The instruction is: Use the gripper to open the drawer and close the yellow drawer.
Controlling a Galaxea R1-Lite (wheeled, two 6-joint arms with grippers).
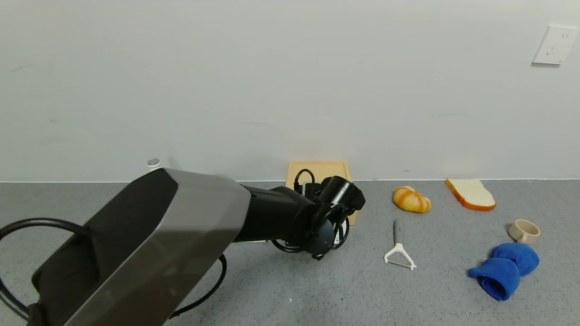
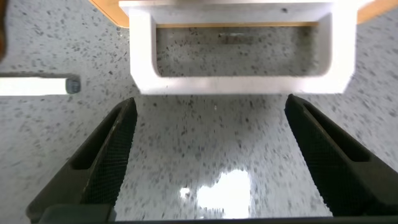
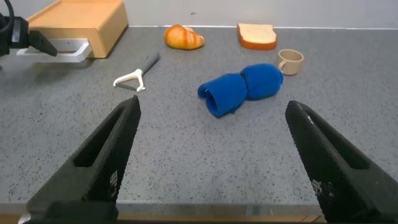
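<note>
Head view: the left gripper (image 1: 333,226) reaches to the yellow drawer (image 1: 319,172) at the tabletop's (image 1: 290,290) far edge by the wall, apparently shut. Left wrist view: its fingers (image 2: 106,155) spread wide just short of the white handle (image 2: 239,84), holding nothing. Right wrist view: the right gripper (image 3: 211,162) gapes empty, well apart, near a blue cloth (image 3: 242,90).

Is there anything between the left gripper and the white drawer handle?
No. In the left wrist view, only bare grey countertop lies between the open left gripper and the white handle.

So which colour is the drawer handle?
White, clearest in the left wrist view: handle.
</note>
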